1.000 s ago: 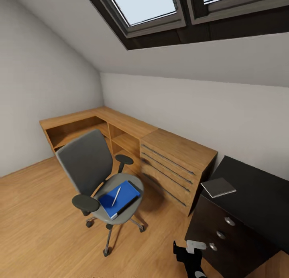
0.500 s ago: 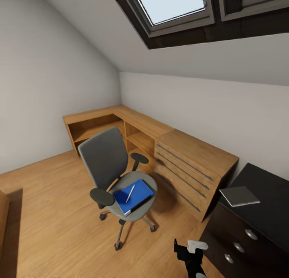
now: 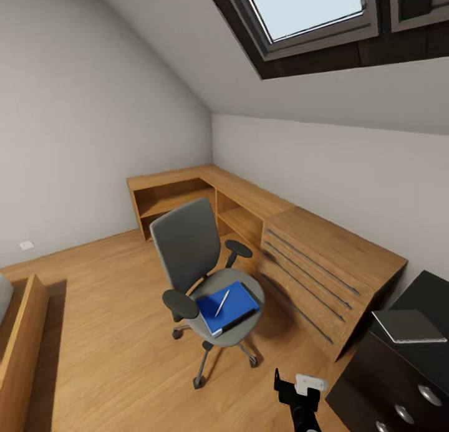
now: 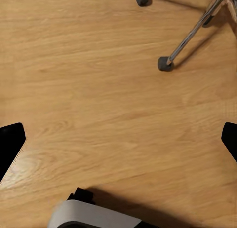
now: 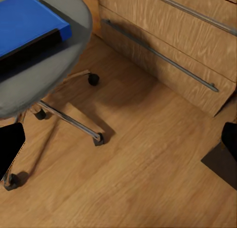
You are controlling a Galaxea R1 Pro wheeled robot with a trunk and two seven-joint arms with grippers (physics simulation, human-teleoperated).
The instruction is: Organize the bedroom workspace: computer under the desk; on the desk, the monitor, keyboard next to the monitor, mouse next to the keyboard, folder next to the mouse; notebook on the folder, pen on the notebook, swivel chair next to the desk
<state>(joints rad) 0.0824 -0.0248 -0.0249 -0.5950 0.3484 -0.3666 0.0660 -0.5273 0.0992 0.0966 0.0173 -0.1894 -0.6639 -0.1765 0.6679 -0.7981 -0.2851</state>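
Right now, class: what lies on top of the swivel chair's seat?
A blue folder lies on the swivel chair seat, with a pen on it. The seat beneath the folder is covered.

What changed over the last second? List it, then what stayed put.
The head camera swung to its left: the whole picture slid right, a wooden bed edge came into sight and less of the desk shows. Nothing was grasped or released. The folder with the pen on it stays on the swivel chair, the notebook stays on the desk, and the gripper at the bottom edge keeps its place.
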